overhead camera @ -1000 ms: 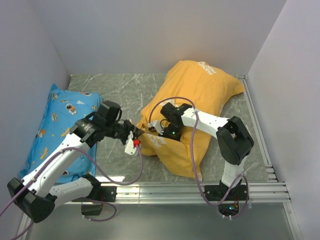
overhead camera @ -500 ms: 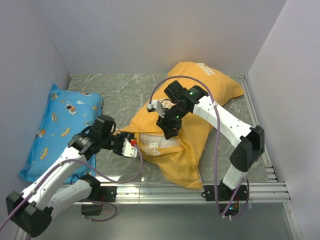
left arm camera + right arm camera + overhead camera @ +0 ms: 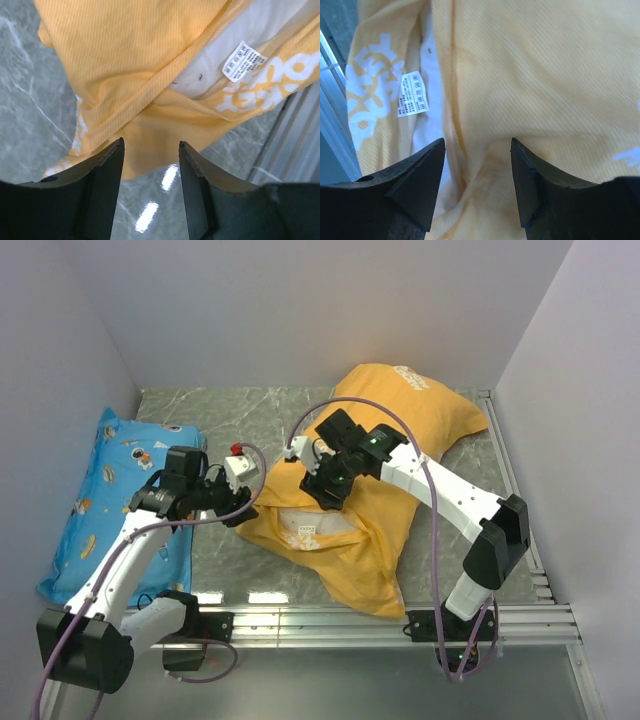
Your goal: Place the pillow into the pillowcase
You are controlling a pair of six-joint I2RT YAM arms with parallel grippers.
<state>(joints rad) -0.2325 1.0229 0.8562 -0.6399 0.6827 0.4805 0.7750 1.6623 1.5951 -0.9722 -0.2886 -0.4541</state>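
Both end effectors were open, held nothing. Left end effector [image 3: 150, 145] sat by left edge of pillowcase [image 3: 400, 430], right end effector [image 3: 477, 142] over its middle. Pillow [image 3: 210, 65] lay mostly inside, white strip showing at near opening. Nothing held cloth, so pillow could slide back out.

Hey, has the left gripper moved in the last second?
Yes. The left gripper has pulled back leftward off the pillowcase, toward the blue pillow, with its jaws now open.
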